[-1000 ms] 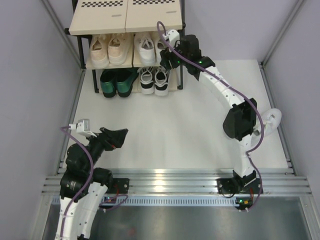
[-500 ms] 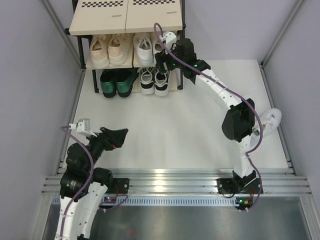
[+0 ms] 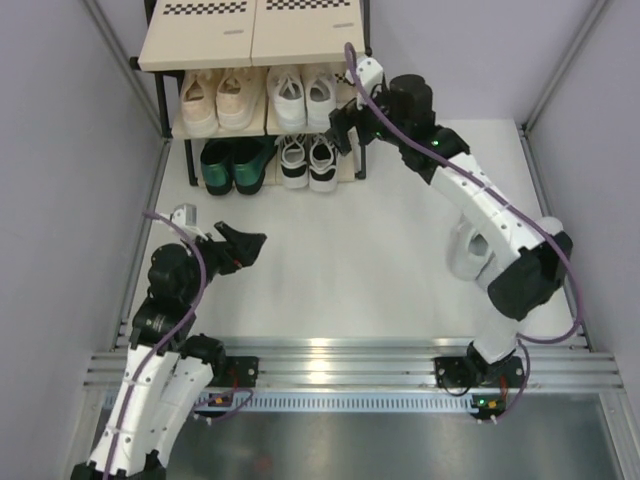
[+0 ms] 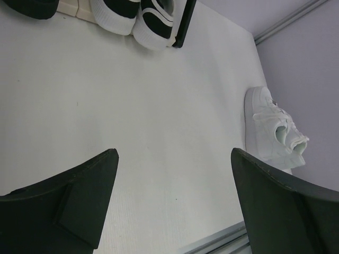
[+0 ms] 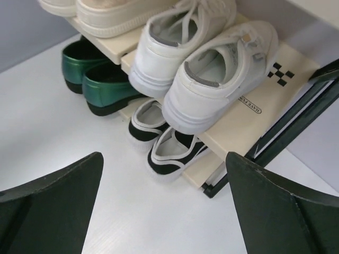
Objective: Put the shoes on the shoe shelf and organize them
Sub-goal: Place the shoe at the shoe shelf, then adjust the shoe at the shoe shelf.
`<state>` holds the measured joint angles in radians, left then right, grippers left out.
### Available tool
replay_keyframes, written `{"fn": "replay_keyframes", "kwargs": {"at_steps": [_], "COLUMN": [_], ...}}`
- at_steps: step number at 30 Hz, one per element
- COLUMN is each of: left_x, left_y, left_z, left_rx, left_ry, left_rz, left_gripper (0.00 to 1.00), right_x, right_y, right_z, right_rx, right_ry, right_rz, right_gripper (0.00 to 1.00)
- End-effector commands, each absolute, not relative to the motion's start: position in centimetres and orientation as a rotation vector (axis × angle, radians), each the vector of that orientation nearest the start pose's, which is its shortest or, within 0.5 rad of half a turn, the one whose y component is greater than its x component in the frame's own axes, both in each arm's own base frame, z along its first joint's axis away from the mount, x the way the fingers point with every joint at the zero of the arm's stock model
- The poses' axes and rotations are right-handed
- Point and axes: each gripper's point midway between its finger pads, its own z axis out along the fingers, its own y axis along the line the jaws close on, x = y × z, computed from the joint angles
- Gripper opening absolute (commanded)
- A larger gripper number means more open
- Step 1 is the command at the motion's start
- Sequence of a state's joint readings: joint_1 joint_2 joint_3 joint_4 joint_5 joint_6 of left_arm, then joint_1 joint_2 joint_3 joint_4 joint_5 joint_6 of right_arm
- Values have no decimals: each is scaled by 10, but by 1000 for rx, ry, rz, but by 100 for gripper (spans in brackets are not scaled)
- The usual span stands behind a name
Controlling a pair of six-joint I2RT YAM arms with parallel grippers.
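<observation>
The shoe shelf (image 3: 205,40) stands at the table's far left. Its middle tier holds the beige sneakers (image 3: 217,98) and a pair of white sneakers (image 3: 304,94). Its bottom tier holds the dark green shoes (image 3: 232,165) and the black-and-white sneakers (image 3: 307,160). My right gripper (image 3: 345,125) is open and empty, just right of the white pair (image 5: 212,74) and above the black-and-white pair (image 5: 175,151). My left gripper (image 3: 245,245) is open and empty over bare table. White sneakers lie at the table's right (image 3: 465,250), partly hidden by my right arm.
The shelf's black corner post (image 5: 286,132) is close to my right fingers. Grey walls close in on the table on both sides. A metal rail (image 3: 330,360) runs along the near edge.
My right gripper has drawn back to the right from the right white sneaker, which now rests on the middle tier. My left arm has moved forward and a little to the right.
</observation>
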<state>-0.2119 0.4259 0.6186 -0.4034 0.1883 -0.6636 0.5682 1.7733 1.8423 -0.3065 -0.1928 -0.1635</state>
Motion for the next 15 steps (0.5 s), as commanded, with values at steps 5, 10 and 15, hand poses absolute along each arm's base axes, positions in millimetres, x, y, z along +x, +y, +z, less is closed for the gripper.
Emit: {"fn": "replay_keyframes", "kwargs": {"at_steps": [5,10,15], "left_x": [278,324,374], "left_y": [-107,-116,-135], "left_z": [310,321,352], "left_rx": [-260,-274,-180], "left_ry": [1695,1686,1612], "left_rz": [-740,-725,-641], "left_gripper": [88,85,85], "right_x": [351,304,281], "right_y": [270,233,211], "right_z": [356,294,266], "right_rx": [-1026,-1080,-1056], "right_ry": [1522,1619,1660], "right_rz": [751,821,834], "right_gripper": [98,97,97]}}
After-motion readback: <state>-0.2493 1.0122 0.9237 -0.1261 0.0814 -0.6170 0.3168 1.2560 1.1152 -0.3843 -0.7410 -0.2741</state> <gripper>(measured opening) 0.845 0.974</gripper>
